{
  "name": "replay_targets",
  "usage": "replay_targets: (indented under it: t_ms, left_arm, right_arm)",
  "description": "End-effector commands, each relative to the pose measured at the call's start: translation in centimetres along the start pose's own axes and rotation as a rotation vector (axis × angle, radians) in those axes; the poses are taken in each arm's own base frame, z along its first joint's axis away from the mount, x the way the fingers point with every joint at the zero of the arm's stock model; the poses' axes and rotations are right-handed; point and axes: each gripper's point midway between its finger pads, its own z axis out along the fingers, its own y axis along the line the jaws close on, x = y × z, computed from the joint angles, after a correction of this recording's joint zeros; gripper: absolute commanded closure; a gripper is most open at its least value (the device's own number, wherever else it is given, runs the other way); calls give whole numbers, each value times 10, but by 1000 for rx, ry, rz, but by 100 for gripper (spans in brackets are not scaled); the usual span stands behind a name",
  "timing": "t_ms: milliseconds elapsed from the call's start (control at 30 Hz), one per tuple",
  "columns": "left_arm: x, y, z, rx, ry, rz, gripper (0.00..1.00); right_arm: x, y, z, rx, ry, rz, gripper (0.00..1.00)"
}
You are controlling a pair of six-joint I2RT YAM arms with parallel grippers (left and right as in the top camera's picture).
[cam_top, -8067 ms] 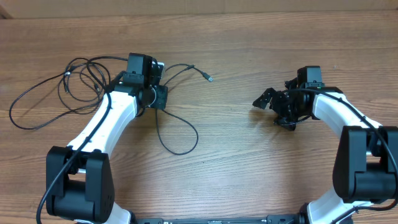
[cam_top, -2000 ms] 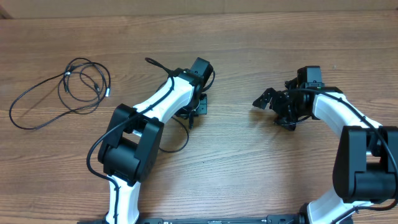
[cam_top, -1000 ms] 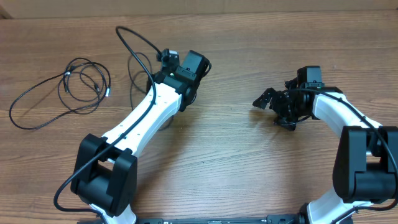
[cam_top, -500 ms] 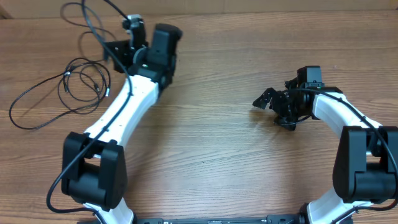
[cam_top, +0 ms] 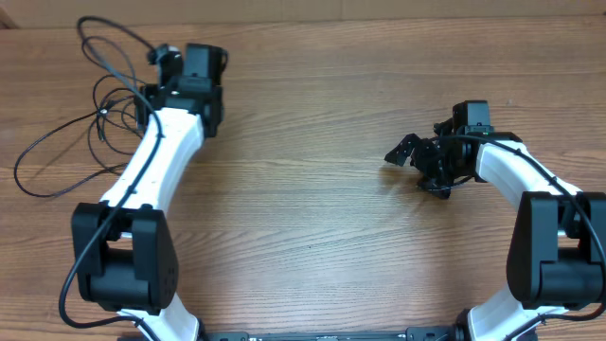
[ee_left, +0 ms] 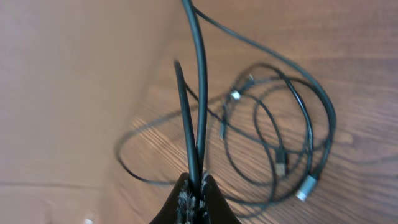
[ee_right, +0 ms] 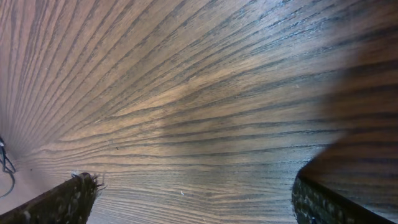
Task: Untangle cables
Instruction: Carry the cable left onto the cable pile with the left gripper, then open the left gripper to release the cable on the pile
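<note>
My left gripper [cam_top: 154,83] is at the far left of the table, raised, and shut on a thin black cable [cam_top: 106,26] that loops up and away from it. In the left wrist view the jaws [ee_left: 194,184] pinch two strands of this cable [ee_left: 200,74]. Below them another black cable [ee_left: 273,124] lies in loose loops with small plugs, one of them silver-tipped [ee_left: 306,187]. From overhead this loose cable [cam_top: 52,144] spreads left of my left arm. My right gripper [cam_top: 409,152] is open and empty low over bare wood at the right [ee_right: 196,205].
The wooden table [cam_top: 312,237] fills the view, with its far edge along the top. My left arm [cam_top: 151,161] stretches diagonally over the left side. A trace of thin cable shows at the left edge of the right wrist view [ee_right: 5,163].
My left arm has swung from the table's middle to the far left, carrying the held cable up and over beside the loose cable. The right arm has not moved.
</note>
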Motion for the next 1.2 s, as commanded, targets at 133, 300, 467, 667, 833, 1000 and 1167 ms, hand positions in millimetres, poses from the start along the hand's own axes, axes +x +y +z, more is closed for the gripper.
replay_targets:
  t_ms: [133, 300, 467, 667, 833, 1000, 1167]
  left_arm:
    - [24, 4, 26, 193, 156, -209, 96]
    - [39, 13, 44, 244, 237, -252, 96]
    - [50, 30, 59, 225, 291, -323, 96]
    - [71, 51, 74, 164, 365, -447, 96]
    - [92, 53, 86, 135, 400, -488, 96]
    - [113, 47, 98, 123, 409, -502, 96]
    - [126, 42, 105, 121, 408, -512, 96]
  right_arm:
    - [3, -32, 13, 120, 1, 20, 0]
    - [3, -32, 13, 120, 1, 20, 0]
    - [3, -32, 13, 120, 1, 20, 0]
    - [3, -32, 13, 120, 1, 20, 0]
    - [3, -32, 13, 120, 2, 20, 0]
    - [3, -32, 13, 120, 1, 20, 0]
    - [3, -32, 13, 120, 1, 20, 0]
